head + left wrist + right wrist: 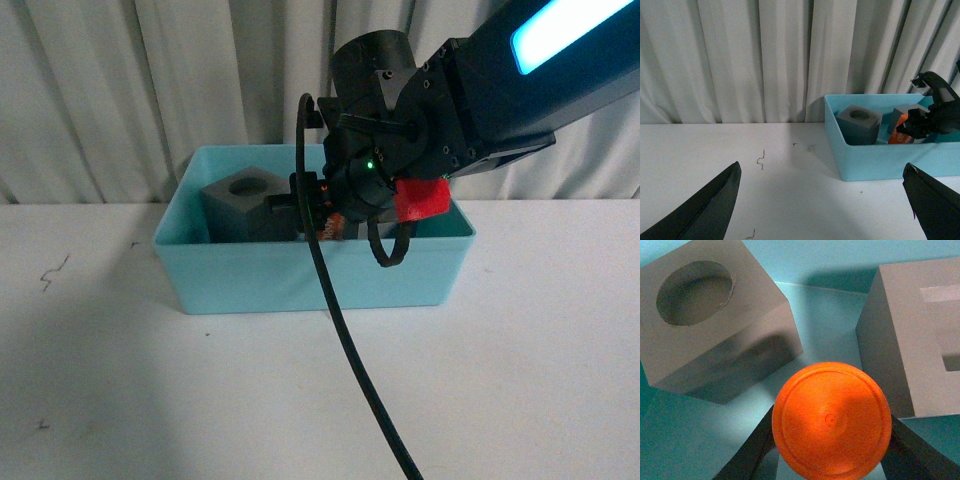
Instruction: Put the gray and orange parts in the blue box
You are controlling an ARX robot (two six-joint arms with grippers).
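The blue box (250,280) stands on the white table in front of the curtain. Inside it sit a gray cube with a round recess (240,205) (858,123) (710,315) and a second gray cube with a rectangular recess (920,335) (902,116). My right gripper (831,440) reaches down into the box, opening around the orange cylinder (831,419) (900,136), which rests between the two cubes on the box floor. Left of the box, my left gripper (822,200) is open over bare table, with nothing between its fingers.
A black cable (350,340) hangs from the right arm across the table in front of the box. White curtains (740,55) close off the back. Small pen marks (760,160) dot the table left of the box.
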